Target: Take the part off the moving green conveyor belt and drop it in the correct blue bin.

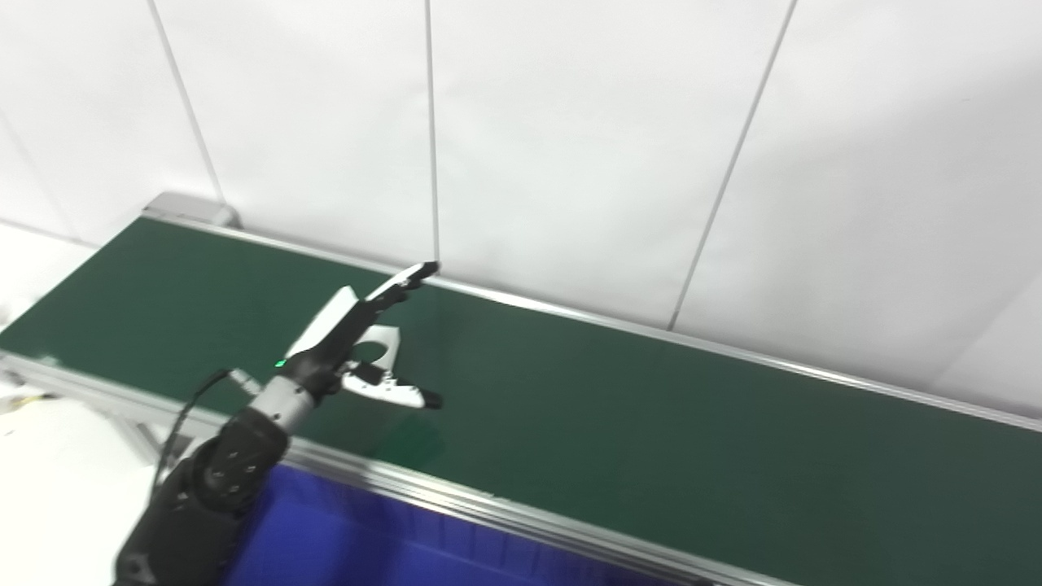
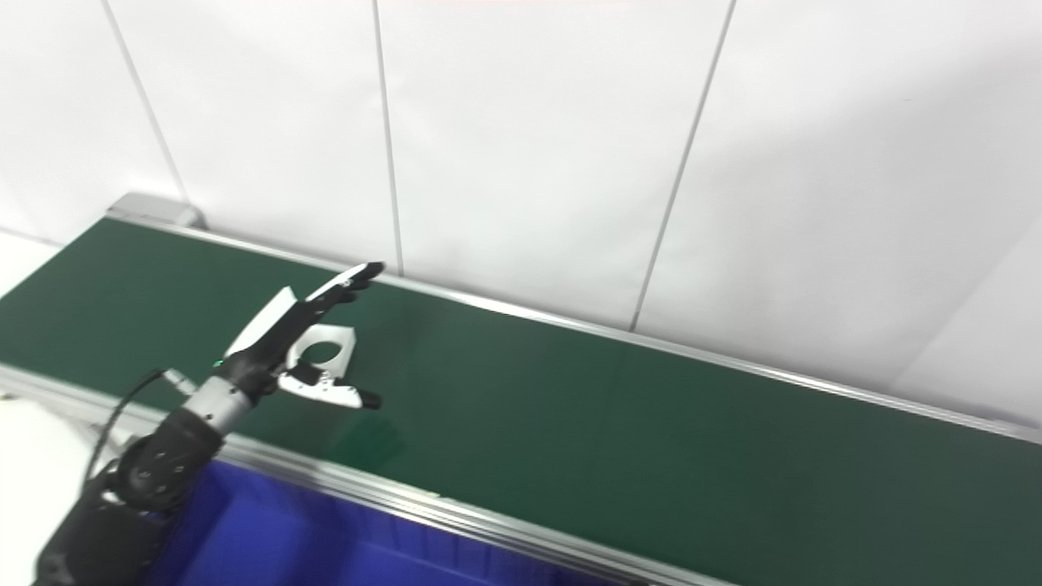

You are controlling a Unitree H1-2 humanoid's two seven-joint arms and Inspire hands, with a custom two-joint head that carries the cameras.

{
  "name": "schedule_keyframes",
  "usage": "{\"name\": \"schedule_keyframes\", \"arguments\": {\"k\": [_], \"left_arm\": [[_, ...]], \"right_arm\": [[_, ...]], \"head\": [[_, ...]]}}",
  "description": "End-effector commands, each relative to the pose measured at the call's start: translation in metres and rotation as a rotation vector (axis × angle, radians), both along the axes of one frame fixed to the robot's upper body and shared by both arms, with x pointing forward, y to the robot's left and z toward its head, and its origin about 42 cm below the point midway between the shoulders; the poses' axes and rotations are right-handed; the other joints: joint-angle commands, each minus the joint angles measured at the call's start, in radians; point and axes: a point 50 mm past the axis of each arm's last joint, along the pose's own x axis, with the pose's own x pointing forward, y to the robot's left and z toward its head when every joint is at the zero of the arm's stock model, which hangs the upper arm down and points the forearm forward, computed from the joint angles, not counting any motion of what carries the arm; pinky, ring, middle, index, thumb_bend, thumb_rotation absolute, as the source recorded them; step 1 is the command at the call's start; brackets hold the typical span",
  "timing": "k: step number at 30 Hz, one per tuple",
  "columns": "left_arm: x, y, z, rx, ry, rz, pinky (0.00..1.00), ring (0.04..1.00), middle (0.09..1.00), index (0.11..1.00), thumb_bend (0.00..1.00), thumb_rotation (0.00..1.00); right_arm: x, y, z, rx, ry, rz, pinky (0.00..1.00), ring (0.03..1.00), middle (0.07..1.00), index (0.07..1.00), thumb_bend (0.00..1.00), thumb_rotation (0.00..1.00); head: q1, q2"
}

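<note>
Now the left hand hovers spread over the flat white part with a round hole — if the green conveyor belt carries it toward nine o'clock, the fingers could close late and miss.

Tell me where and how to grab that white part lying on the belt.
Judging by its pose, pinch the white part across its outer edges from above: it lies flat on the green belt with a round hole in its middle. The open left hand already hovers over it, fingers and thumb apart.
</note>
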Motion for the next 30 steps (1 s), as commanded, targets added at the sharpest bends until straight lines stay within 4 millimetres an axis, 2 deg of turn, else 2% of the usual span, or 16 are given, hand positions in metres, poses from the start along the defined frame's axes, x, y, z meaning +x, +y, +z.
{"name": "schedule_keyframes", "arguments": {"k": [1,8,15,17,24,30], "left_arm": [[0.017,0.009,0.023,0.049,-0.072,0.007,0.89,0.936,0.959,0.943,0.84,0.16],[0.037,0.018,0.018,0.162,-0.058,0.0,0.89,0.958,0.969,0.939,0.86,0.12],[0.051,0.009,0.019,0.305,-0.017,0.02,0.88,0.941,0.981,0.943,0.9,0.14],[0.053,0.008,0.018,0.347,-0.007,0.024,0.92,0.966,0.987,0.944,0.91,0.15],[0.061,-0.001,0.015,0.455,0.007,0.029,0.98,0.991,0.988,0.941,0.93,0.13],[0.07,-0.007,0.013,0.535,0.028,0.035,1.0,1.0,0.996,0.95,0.91,0.14]], "right_arm": [[0.002,0.002,0.013,0.016,-0.082,0.0,0.63,0.703,0.765,0.82,0.86,0.17],[0.002,0.001,0.013,0.021,-0.077,0.006,0.65,0.717,0.775,0.826,0.85,0.18],[0.001,0.0,0.017,0.007,-0.075,0.001,0.65,0.715,0.774,0.829,0.84,0.19],[0.001,0.0,0.018,0.005,-0.074,0.001,0.65,0.717,0.777,0.83,0.84,0.19],[0.001,-0.002,0.018,0.027,-0.087,0.0,0.64,0.71,0.774,0.829,0.84,0.16],[0.0,-0.003,0.018,0.039,-0.089,0.003,0.65,0.72,0.777,0.834,0.83,0.16]], "head": [[-0.001,0.003],[0.009,0.017],[0.028,0.033],[0.032,0.036],[0.052,0.044],[0.071,0.051]]}}
